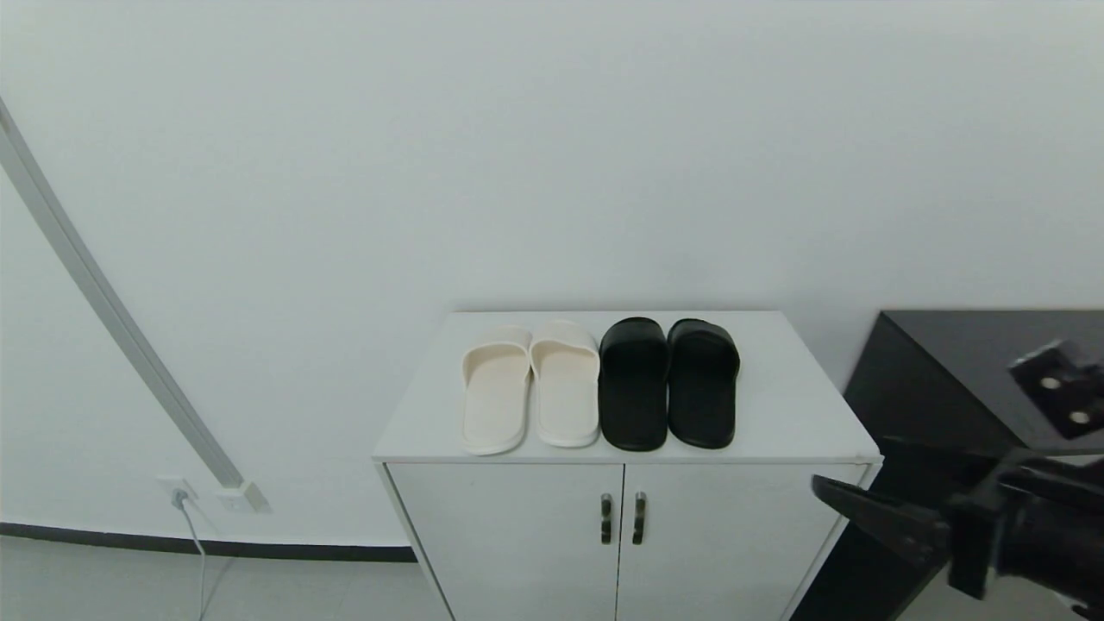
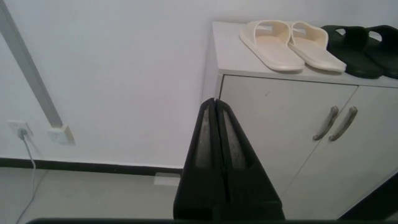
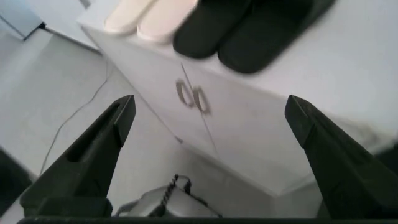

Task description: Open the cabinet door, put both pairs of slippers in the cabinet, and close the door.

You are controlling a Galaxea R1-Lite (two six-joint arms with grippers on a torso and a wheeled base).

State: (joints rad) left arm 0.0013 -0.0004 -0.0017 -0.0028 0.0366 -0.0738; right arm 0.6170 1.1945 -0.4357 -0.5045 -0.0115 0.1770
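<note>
A white cabinet stands against the wall with both doors shut and two dark handles at the middle seam. On its top lie a cream pair of slippers and, to their right, a black pair of slippers. My right gripper is open wide in front of the cabinet's right side, higher than its top; one of its fingers shows beside the right door. My left gripper is shut with nothing in it, off the cabinet's left front corner and below the cream slippers.
A black piece of furniture stands close against the cabinet's right side. On the wall to the left are a slanted grey conduit and a socket with a plugged cable running to the floor. Bare floor lies left of the cabinet.
</note>
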